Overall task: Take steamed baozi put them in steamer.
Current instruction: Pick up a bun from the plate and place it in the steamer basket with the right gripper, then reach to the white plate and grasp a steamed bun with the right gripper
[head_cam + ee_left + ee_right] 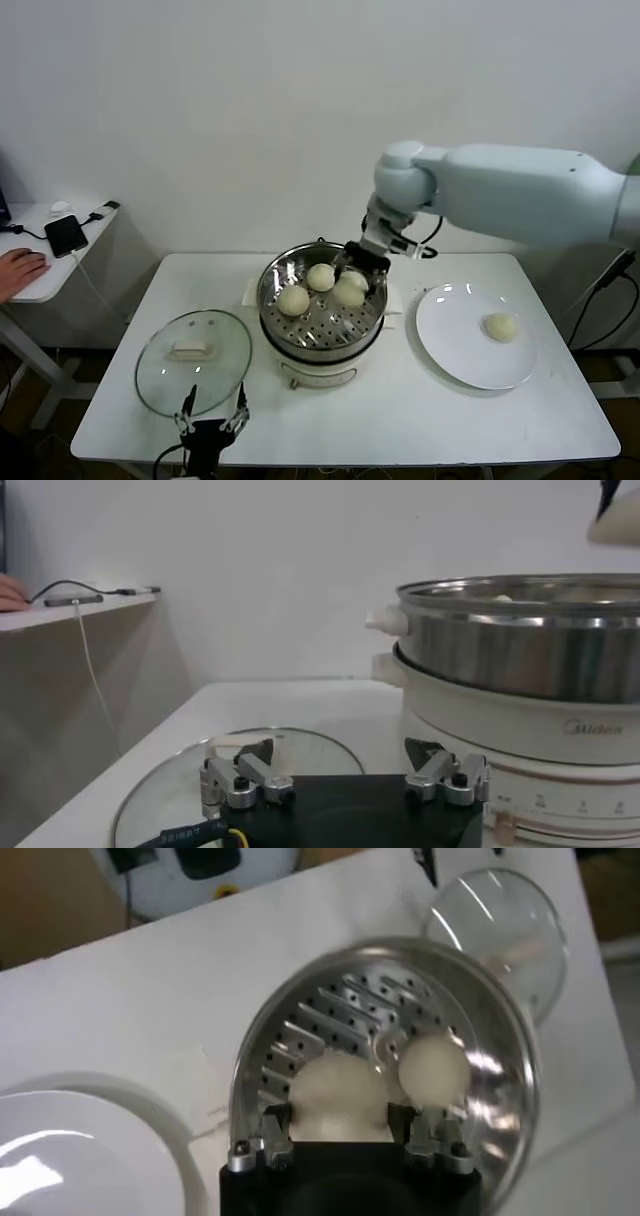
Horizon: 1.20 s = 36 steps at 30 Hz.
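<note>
Nearest the head camera, the left gripper (pixel 212 413) waits at the desk's (pixel 400 420) front edge, jaws apart and holding nothing, just beside the glass lid (pixel 193 360) lying flat. Behind the lid stands the steamer (pixel 322 310) on its white base, with three steamed baozi (pixel 294 299) resting on the perforated tray. At the steamer's far right rim, the right gripper (pixel 356 272) reaches down inside, jaws clamped on a fourth baozi (pixel 340 1093). Right of the steamer, a white plate (pixel 455 345) carries the fifth baozi (pixel 500 326).
</note>
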Motion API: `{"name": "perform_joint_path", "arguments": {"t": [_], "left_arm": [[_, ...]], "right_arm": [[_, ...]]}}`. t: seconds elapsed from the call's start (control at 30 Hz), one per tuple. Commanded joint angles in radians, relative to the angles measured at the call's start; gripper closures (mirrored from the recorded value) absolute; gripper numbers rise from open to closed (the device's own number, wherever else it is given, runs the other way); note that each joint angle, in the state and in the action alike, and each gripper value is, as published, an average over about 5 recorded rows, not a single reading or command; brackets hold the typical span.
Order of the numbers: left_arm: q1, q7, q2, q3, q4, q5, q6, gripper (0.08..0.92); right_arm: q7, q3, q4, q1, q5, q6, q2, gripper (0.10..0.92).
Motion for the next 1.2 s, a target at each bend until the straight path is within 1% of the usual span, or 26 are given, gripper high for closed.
{"name": "perform_joint_path", "arguments": {"t": [0.03, 0.17, 0.47, 0.57, 0.63, 0.77, 0.87, 0.97, 1.07, 1.1, 1.13, 1.2], "left_arm": [[-0.002, -0.002, -0.004, 0.001, 0.010, -0.001, 0.000, 0.177], [-0.003, -0.002, -0.006, 0.001, 0.011, -0.001, 0.000, 0.177], [-0.004, -0.006, -0.009, -0.001, 0.009, -0.005, -0.002, 0.177], [-0.003, -0.006, -0.010, 0.000, 0.009, -0.005, -0.003, 0.177], [-0.003, -0.006, -0.010, 0.000, 0.009, -0.005, -0.004, 0.177], [-0.003, -0.005, -0.010, 0.003, 0.010, -0.006, -0.005, 0.177], [-0.002, -0.004, -0.009, 0.008, 0.010, -0.005, -0.006, 0.177], [-0.002, -0.002, -0.008, 0.011, 0.009, -0.004, -0.006, 0.177], [-0.004, -0.001, -0.005, 0.014, 0.009, -0.003, -0.007, 0.177], [-0.005, -0.001, -0.003, 0.014, 0.009, -0.003, -0.007, 0.177], [-0.006, -0.001, -0.001, 0.014, 0.010, -0.004, -0.008, 0.177], [-0.007, 0.000, 0.003, 0.014, 0.011, -0.007, -0.009, 0.177]], "right_arm": [[0.053, 0.005, -0.030, -0.164, -0.174, 0.144, 0.101, 0.378], [0.077, 0.026, -0.089, -0.213, -0.202, 0.146, 0.137, 0.373], [0.118, 0.042, -0.162, -0.233, -0.203, 0.150, 0.189, 0.362], [0.116, 0.040, -0.164, -0.215, -0.190, 0.157, 0.190, 0.332], [0.101, 0.037, -0.156, -0.191, -0.167, 0.164, 0.181, 0.288], [0.044, 0.031, -0.141, -0.105, -0.080, 0.189, 0.141, 0.215], [0.001, 0.018, -0.144, -0.017, 0.005, 0.200, 0.089, 0.204], [-0.039, -0.019, -0.179, 0.076, 0.135, 0.169, 0.021, 0.203], [-0.062, -0.109, -0.239, 0.168, 0.307, 0.055, -0.054, 0.202], [-0.070, -0.148, -0.262, 0.200, 0.352, -0.008, -0.089, 0.202], [-0.079, -0.182, -0.281, 0.224, 0.378, -0.067, -0.120, 0.202], [-0.104, -0.232, -0.309, 0.251, 0.385, -0.169, -0.189, 0.203]]}}
